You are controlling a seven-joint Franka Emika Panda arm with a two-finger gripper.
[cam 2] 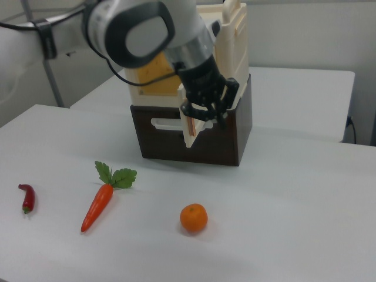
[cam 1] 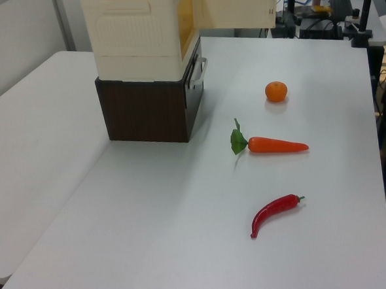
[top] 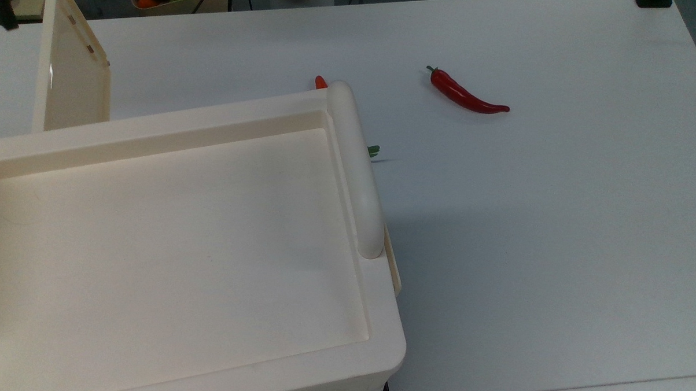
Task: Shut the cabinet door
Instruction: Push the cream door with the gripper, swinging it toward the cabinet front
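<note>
My tool [cam 2: 204, 114] hangs at the end of the grey arm in the right view, a short gap away from the outer side of the cabinet door [cam 2: 237, 41]. Its fingers are together, though the arm's wrist covers most of it. The cabinet door stands swung out from the cabinet [cam 2: 158, 82], not shut. In the top view the door [top: 72, 89] juts toward the table's far edge at the top view's left, with small dark slots along its upper rim. In the left view it [cam 1: 237, 4] sticks out to the left view's right of the cabinet [cam 1: 134, 37]. The cabinet sits on a dark brown box [cam 1: 145, 111] (it has a pale handle on its front) near the table's far edge in the left view. The cabinet's recessed top [top: 148, 124] carries a thick rounded bar [top: 359, 172] along one side. On the bare white table [top: 557, 211] lie three things, well apart from one another: a carrot [cam 1: 277, 144] with green leaves nearest the cabinet, an orange farther from it, and a red chili pepper [cam 1: 272, 213] toward the table's near edge in the left view.
</note>
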